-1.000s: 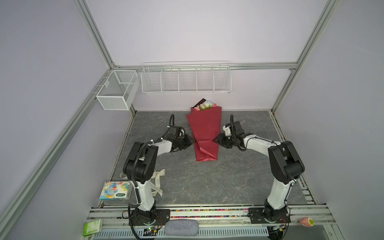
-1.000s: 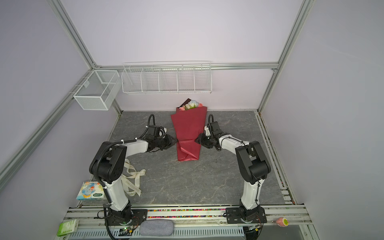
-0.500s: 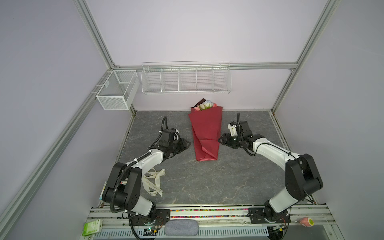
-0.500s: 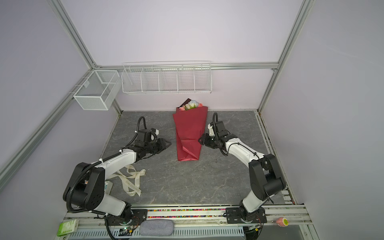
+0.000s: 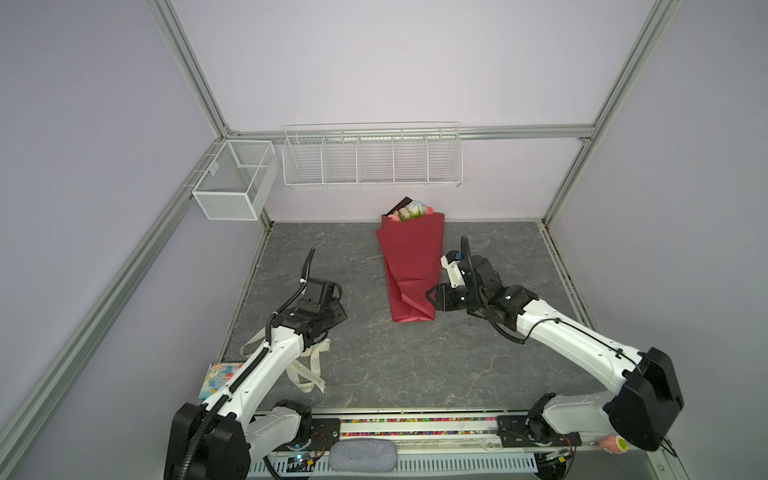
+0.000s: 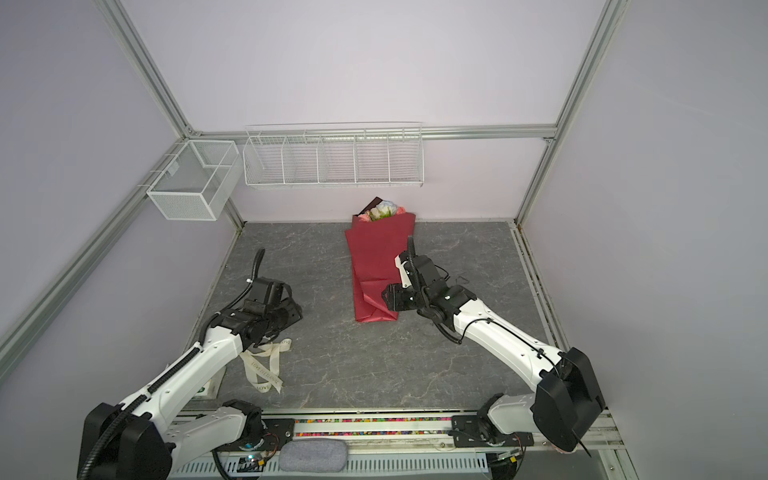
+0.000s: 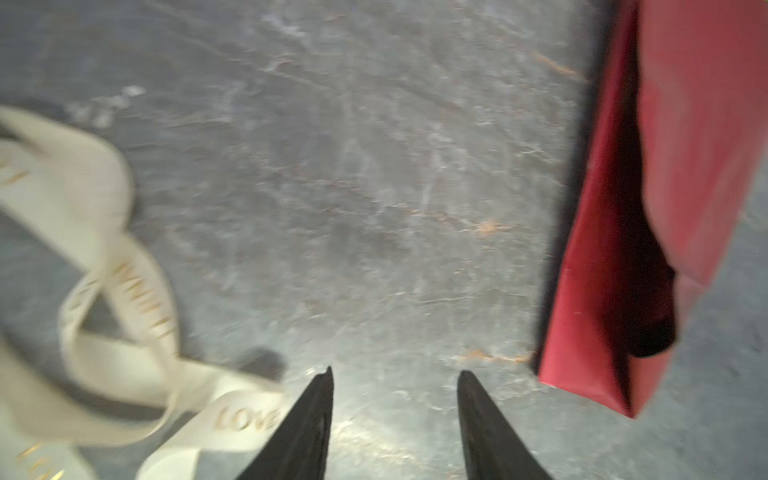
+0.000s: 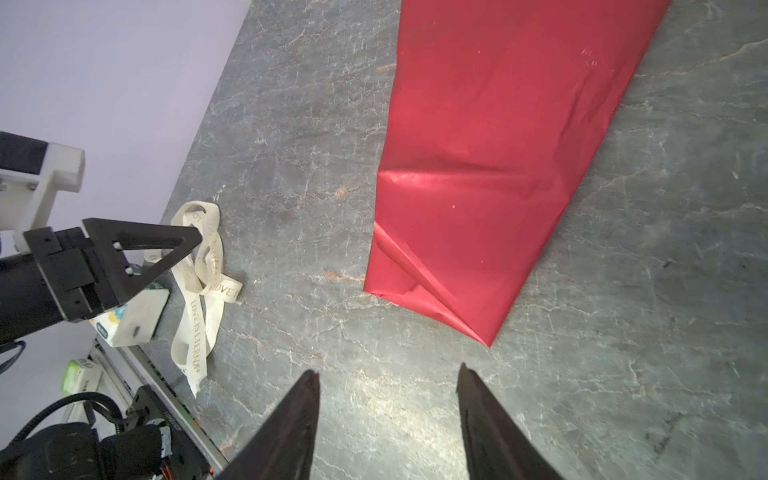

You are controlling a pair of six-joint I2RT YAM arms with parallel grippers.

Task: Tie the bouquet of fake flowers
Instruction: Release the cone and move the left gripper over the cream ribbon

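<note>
Bouquet (image 5: 409,266): tapered cone, glossy creased red paper.

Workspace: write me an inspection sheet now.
Surface: grey marbled tabletop, no spills seen.
Job's things: bouquet of fake flowers in shiny red wrapping paper lies flat, untied; cream lettered ribbon lies loose, apart from it.
Clutter: colourful patterned box at the front-left edge.
Tools: left tool open, empty; right tool open, empty, beside the wrapper's foot.
Cables: black cable loops on both arms, nothing snagged.
Surroundings: white wire baskets on the walls.
</note>
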